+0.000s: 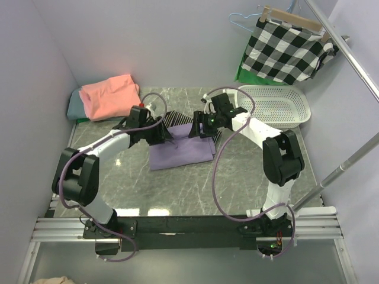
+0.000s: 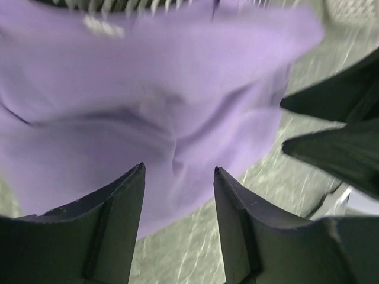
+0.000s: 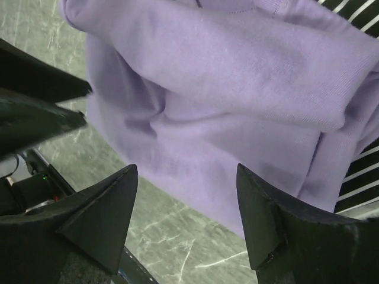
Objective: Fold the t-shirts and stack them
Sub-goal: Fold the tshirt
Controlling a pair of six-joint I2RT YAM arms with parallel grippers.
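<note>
Lavender t-shirt (image 1: 180, 152): folded to a rough rectangle, flat on the surface (image 1: 237, 177), left of the white basket (image 1: 303, 111) and a bit nearer the arm bases.
Lav. long axis: runs left-right in top view, the end toward the basket sitting slightly farther back. Collar end: can't tell.
Lav. far edge: bunched into soft rolls under both claws, see left wrist (image 2: 148, 89) and right wrist (image 3: 237, 77).
Salmon-pink t-shirt (image 1: 109, 94): folded, well left of the basket at the far-left corner, lying on top of the grey-teal one.
Pink long axis: approx left-right, the end toward the basket tipped back.
Grey-teal t-shirt (image 1: 73, 107): under the pink, only a strip showing on the side away from the basket.
Left claw (image 1: 167, 137) (image 2: 177, 171): jaws parted, a moderate gap, nothing between them; over the lav. far edge, on the half farther from the basket.
Right claw (image 1: 198, 127) (image 3: 186, 171): jaws parted wider, nothing gripped; over the same edge, on the basket side.
Claws vs each other: close, tips facing.
Striped cloth (image 1: 175, 117): black-white, peeks out from behind the lav. shirt, left of the basket.
Checked cloth (image 1: 284, 47): hangs on a wooden hanger (image 1: 291, 18), behind and above the basket.
</note>
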